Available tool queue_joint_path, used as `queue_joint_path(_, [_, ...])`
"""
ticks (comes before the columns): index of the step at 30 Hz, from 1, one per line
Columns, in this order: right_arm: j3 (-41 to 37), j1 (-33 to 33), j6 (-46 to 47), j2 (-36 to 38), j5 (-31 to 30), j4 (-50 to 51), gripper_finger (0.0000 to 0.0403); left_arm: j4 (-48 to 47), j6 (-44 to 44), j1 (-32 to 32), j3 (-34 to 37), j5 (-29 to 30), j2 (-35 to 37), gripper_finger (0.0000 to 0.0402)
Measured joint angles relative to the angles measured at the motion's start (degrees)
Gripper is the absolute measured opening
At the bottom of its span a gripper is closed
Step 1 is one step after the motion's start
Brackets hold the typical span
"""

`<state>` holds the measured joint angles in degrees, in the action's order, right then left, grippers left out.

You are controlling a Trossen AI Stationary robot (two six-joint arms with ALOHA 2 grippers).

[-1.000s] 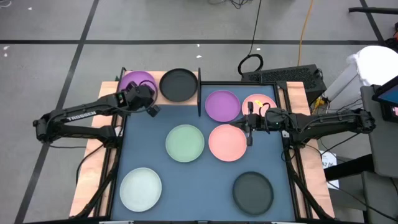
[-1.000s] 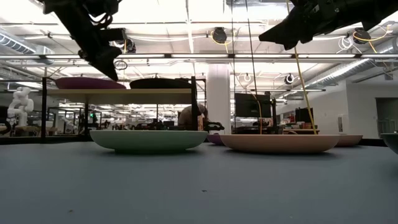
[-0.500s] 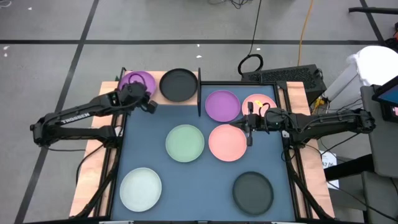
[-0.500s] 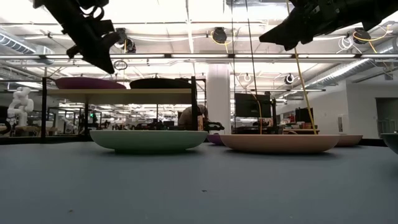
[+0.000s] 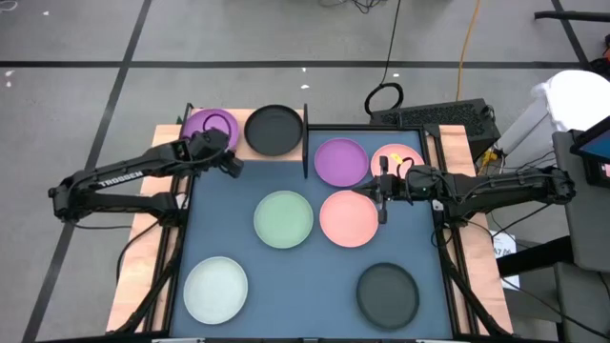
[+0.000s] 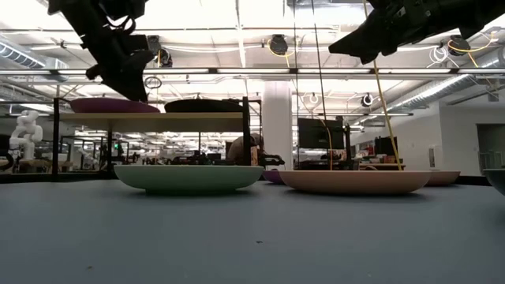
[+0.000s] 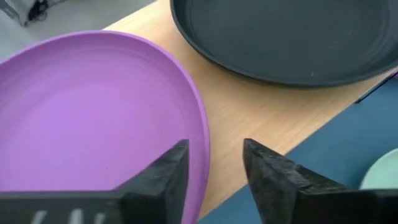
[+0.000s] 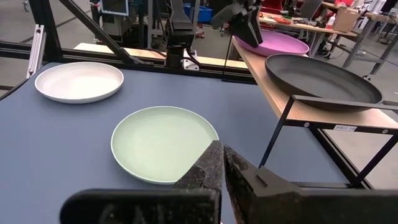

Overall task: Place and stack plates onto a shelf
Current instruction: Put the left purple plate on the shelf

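- Plates: one round matte purple plate (image 7: pixel 93 118) lies on the small light-wood shelf (image 7: pixel 261 118), just beside a round black plate (image 7: pixel 292 37).
- Left gripper (image 7: pixel 214 168) hovers at the purple plate's rim, jaws parted, holding nothing.
- Risk, as I judge it: pulling away low could catch the rim and drag the plate off the shelf.
- Right gripper (image 8: pixel 222 163) waits shut, well away from the shelf.

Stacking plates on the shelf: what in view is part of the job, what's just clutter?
Job:
shelf
purple plate and black plate, both on the shelf
purple, two pink, green, whitish, black on table

Clutter:
cable loop
keyboard
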<state>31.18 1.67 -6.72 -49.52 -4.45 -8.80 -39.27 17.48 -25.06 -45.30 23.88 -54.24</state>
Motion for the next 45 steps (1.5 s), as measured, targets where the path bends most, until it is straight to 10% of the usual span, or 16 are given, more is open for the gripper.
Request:
queue_joint_path(10, [0.00, 0.00, -0.02, -0.01, 0.00, -0.02, 0.0000, 0.02, -3.37, 0.34, 0.00, 2.54, -4.07, 0.0195])
queue_joint_path(26, [0.00, 0.00, -0.22, -0.02, 0.00, 0.00, 0.0000, 4.04, -4.85, 1.44, 0.00, 3.79, -5.37, 0.0028])
queue_joint_path(45, [0.00, 0.02, -0.22, -0.02, 0.00, 0.00, 0.0000, 6.38, -7.76, 1.86, 0.00, 3.43, -5.37, 0.0025])
